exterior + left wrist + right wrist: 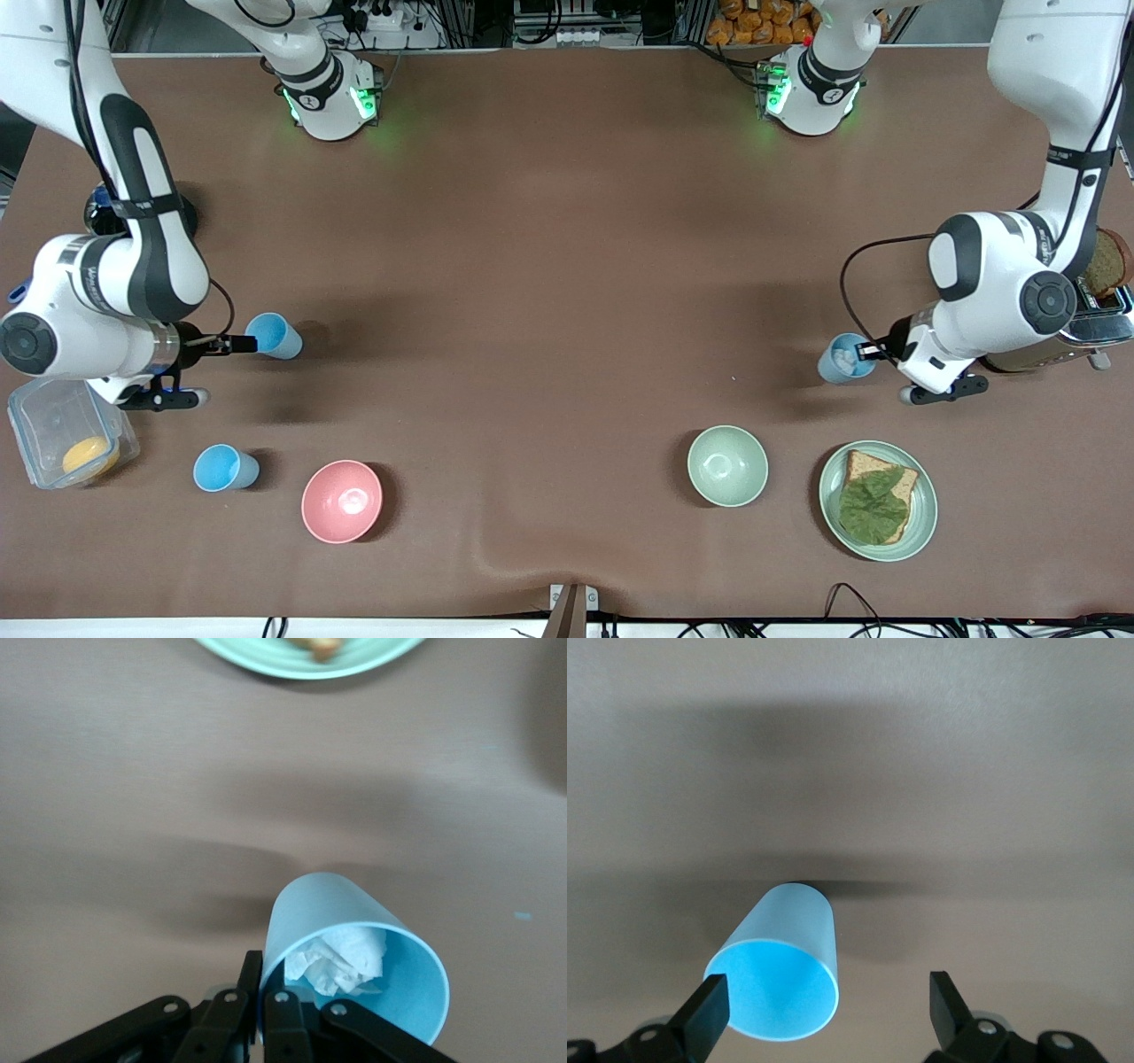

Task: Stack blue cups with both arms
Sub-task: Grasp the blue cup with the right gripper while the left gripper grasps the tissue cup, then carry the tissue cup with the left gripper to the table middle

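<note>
- My left gripper pinches the rim of the paper-stuffed grey-blue plastic tumbler near the bench's left-arm edge; I lift it straight.
- My right gripper is spread around the bright sky-blue plastic tumbler; I centre it, then close.

The left hand is cut off by the left wrist view's edge, but the grey-blue cup pinched at its rim is not; crumpled white stuff inside hides its bottom. The right hand is likewise cropped, only the fingertips being shown. The green plate is sliced by the left wrist picture's border. In the front view, the toaster is largely masked by the left arm.
</note>
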Available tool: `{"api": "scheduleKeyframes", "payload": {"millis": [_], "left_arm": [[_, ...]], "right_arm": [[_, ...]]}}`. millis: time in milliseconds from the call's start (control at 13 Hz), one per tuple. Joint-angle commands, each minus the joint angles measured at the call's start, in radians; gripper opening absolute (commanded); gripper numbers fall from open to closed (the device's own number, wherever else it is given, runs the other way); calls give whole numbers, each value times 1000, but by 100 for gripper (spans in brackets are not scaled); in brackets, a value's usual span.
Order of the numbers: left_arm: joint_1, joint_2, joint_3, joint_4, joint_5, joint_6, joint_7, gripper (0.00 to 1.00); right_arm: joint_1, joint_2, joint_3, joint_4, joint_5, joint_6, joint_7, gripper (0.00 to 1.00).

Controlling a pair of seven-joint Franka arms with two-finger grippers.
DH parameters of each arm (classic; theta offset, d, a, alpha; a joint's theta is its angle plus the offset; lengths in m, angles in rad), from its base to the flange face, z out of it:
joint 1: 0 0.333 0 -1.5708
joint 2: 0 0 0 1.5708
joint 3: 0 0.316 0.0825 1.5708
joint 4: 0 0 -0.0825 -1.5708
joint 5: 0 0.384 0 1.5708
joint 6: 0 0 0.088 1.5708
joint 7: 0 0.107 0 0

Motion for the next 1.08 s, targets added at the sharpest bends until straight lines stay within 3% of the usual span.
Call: {"api": "scheduleKeyframes", "payload": {"millis": [0,308,769,846,1000], "left_arm": [[2,-51,-113,2,-24,-40,-165,0],[-32,-24,-308,40,-22,-34,-568,0],[-328,148,-319,196,7,69,-1067,0],[-351,165,-319,195,19,104,-1109,0],[-408,205,-313,196,71,145,-1204,0]], "right_arm": [[-19,29,7,-32,-5,7,-18,100],[-21,29,7,-92,7,16,-23,100],[-18,26,9,-106,9,10,-25,100],[-16,26,9,-105,9,18,-25,83],[-10,28,9,-104,9,47,-25,31]]}}
